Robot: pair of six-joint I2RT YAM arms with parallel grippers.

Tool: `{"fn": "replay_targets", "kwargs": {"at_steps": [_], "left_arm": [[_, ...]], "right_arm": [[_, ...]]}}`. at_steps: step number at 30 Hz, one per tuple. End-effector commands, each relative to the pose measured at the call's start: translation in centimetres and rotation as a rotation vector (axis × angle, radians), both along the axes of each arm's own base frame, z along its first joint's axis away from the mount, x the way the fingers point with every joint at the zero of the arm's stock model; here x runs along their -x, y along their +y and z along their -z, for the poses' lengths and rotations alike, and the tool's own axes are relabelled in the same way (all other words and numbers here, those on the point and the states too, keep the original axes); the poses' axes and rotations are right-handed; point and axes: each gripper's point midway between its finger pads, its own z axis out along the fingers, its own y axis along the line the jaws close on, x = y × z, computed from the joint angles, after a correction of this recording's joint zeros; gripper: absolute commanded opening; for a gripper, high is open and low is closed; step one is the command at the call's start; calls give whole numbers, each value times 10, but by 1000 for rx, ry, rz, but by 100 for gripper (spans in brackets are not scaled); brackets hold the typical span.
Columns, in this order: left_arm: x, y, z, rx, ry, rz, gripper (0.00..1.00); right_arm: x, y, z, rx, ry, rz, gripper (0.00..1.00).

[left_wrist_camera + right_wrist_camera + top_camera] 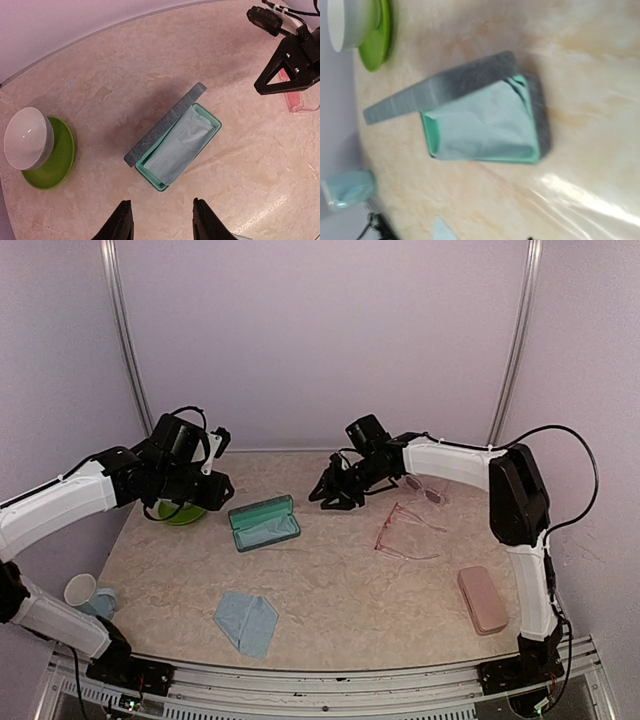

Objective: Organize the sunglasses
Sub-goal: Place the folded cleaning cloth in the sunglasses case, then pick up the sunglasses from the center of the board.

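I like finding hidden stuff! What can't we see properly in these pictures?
- Left wrist view: floor of the open case, covered by the blue cloth.
- Right wrist view: pale blue thing, too blurred to name.
- Top view: pale sunglasses, too small for detail.

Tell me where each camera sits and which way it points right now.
Top external: above and behind the arm bases, looking down across the table; both arms show.
Left wrist: on the left arm, looking down at the open case; left gripper at bottom edge, right gripper top right.
Right wrist: on the right arm, looking down at that case; own fingers hardly show.
Shared: both wrist views hold the case and green dish.
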Motion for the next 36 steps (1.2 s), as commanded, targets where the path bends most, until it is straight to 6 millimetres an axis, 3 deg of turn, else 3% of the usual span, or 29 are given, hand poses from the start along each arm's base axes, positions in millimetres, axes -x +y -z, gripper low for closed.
{"fn": "replay_targets", "kwargs": {"at_steps": [1,6,9,10,11,12,18,24,28,36], "left_arm": [[-7,-6,-65,91,-146,7,45],[-19,-2,-100,143,-190,-46,62],[-29,-1,-117,156,-202,-73,66],[-31,0,-121,156,-212,-79,72],[-34,4,-124,152,-227,-97,89],[-38,10,-125,150,-243,-132,98],[-50,49,-129,362,-221,-228,99],[-47,69,-102,412,-102,-183,97],[-38,72,-95,405,-96,-185,92],[-21,60,-70,462,-33,-161,86]], "right_arm": [[5,-41,-16,172,-96,42,42],[8,-76,-24,317,-137,109,45],[10,-98,-19,400,-126,150,46],[11,-105,-17,422,-118,164,47],[10,-111,-15,441,-112,179,48],[11,-118,-13,456,-102,193,48],[7,-148,2,509,-29,273,48],[0,-160,18,543,33,331,46],[-7,-161,25,561,65,371,44],[-14,-167,41,607,108,429,41]]}}
